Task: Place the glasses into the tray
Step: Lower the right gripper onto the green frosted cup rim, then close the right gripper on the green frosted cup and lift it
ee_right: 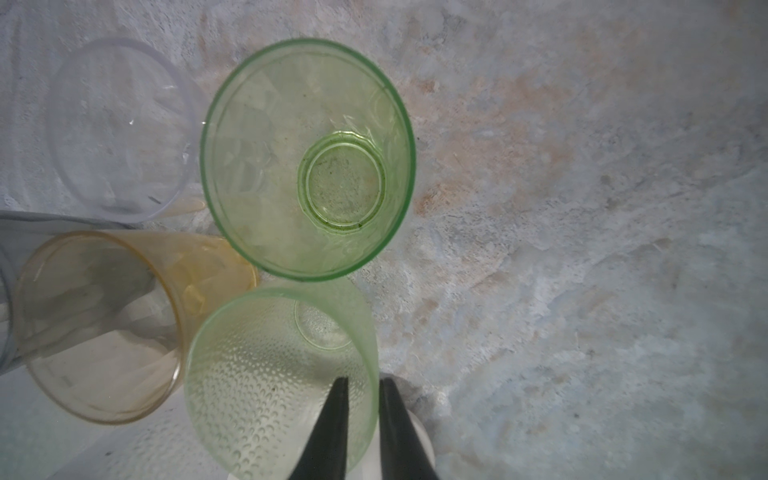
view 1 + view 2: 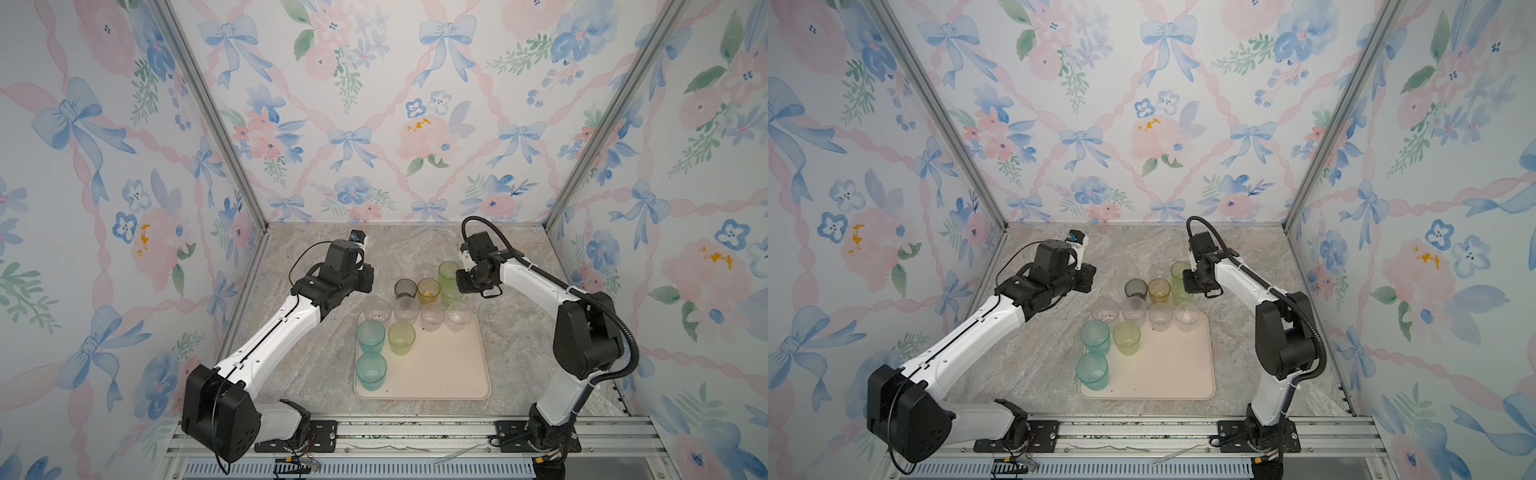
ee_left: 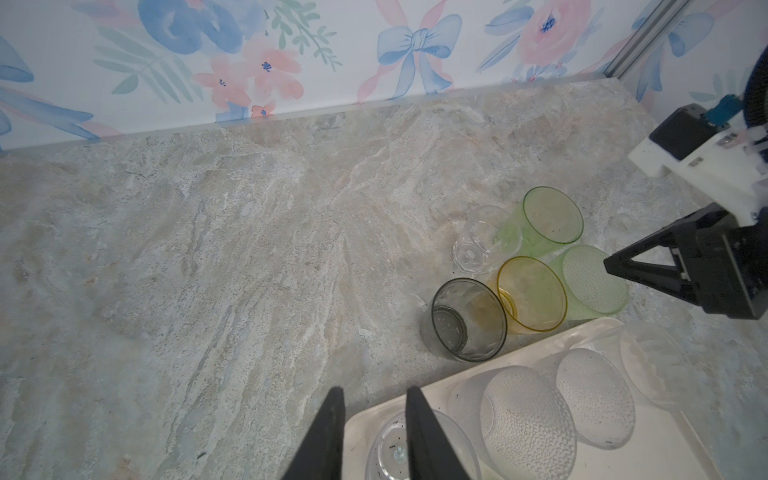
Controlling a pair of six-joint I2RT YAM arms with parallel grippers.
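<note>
**A:** As the right hand [image 1: 361, 380] has one finger inside the dimpled glass [image 1: 266, 374] and one outside, is it gripping?

**B:** Not yet. They stand near together about the wall. The glass sits on the worktop [image 1: 582, 208] just beyond the tray's [image 2: 440, 374] far edge, beside a smooth green glass [image 1: 270, 166] and the amber glass [image 1: 104, 324].

**A:** The left hand [image 3: 374, 392]?

**B:** Slightly open, empty, above the tray's far left corner.

**A:** Next?

**B:** Probably pinch firmly, lift clear of the neighbours, then cross to the tray's bare near half.

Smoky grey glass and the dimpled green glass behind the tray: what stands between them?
The amber glass stands between the smoky grey glass and the dimpled green glass; the left wrist view shows it, as do both top views.
</note>
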